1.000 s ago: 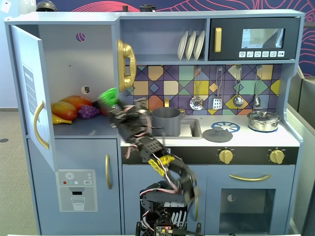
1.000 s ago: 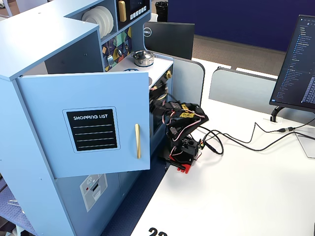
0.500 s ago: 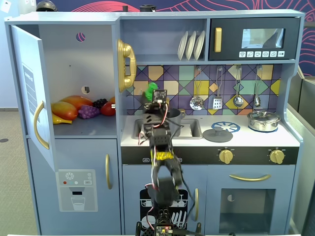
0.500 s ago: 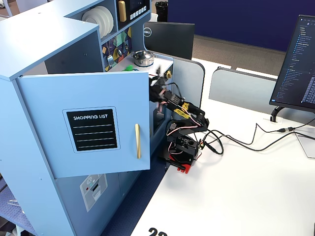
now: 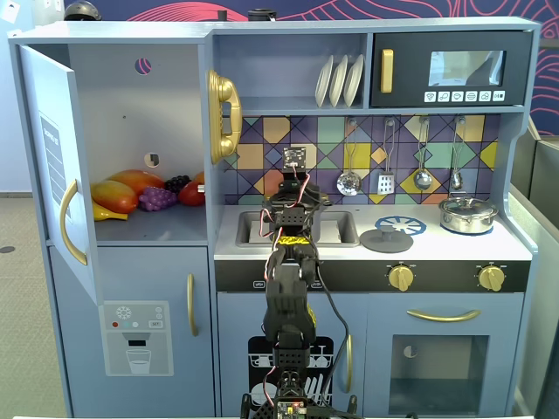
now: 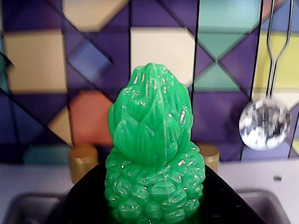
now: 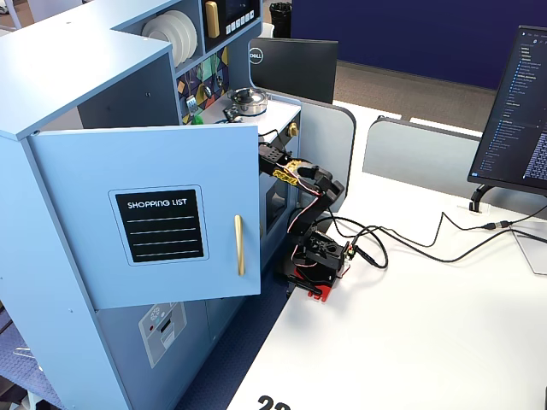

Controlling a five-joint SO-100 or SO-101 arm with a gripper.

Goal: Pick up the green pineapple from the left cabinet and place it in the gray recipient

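Observation:
In the wrist view the green pineapple (image 6: 152,154) stands upright, tuft up, and fills the middle of the picture. My gripper (image 6: 154,207) is shut on its lower half, with black jaw parts showing on either side of it. Behind it are the coloured tile wall and two gold tap knobs (image 6: 83,161). In a fixed view my gripper (image 5: 293,188) is held over the sink (image 5: 336,229), and the arm hides the pineapple. The left cabinet (image 5: 140,105) stands with its door (image 5: 52,166) swung open. The gray recipient does not show in any view.
Several toy fruits stay on the cabinet shelf, among them a purple grape bunch (image 5: 157,199). A shiny lidded steel pot (image 5: 467,214) stands on the right burner and a flat gray lid (image 5: 387,240) lies beside the sink. Utensils hang on the wall, with a ladle (image 6: 265,123) close by.

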